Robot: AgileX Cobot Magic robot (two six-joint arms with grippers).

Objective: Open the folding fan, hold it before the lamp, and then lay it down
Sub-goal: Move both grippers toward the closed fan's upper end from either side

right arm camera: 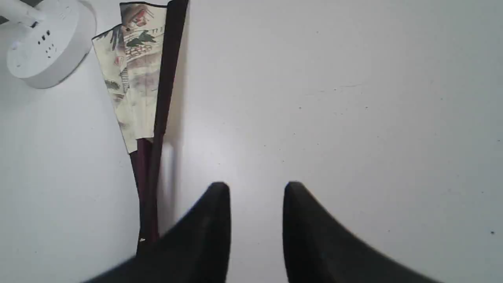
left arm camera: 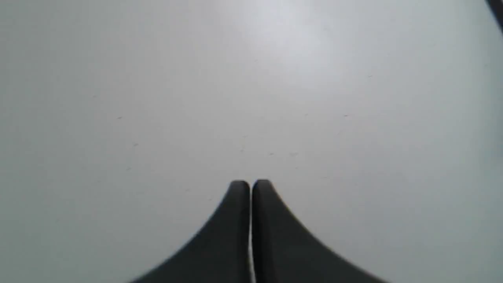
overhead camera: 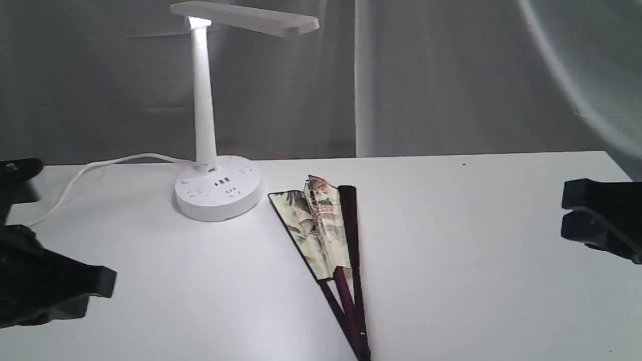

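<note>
1. The fan lay partly spread on the table, its paper end just beside the lamp.
2. The left gripper had its fingers together, empty.
3. The right gripper held its fingers apart, high above the table, well to the right of the fan.

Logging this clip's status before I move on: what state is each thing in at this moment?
folding fan: partly spread, lying flat on the table, ungripped.
lamp: upright, apparently lit.
left gripper: shut, empty.
right gripper: open, empty, high above the table, well to the right of the fan.
</note>
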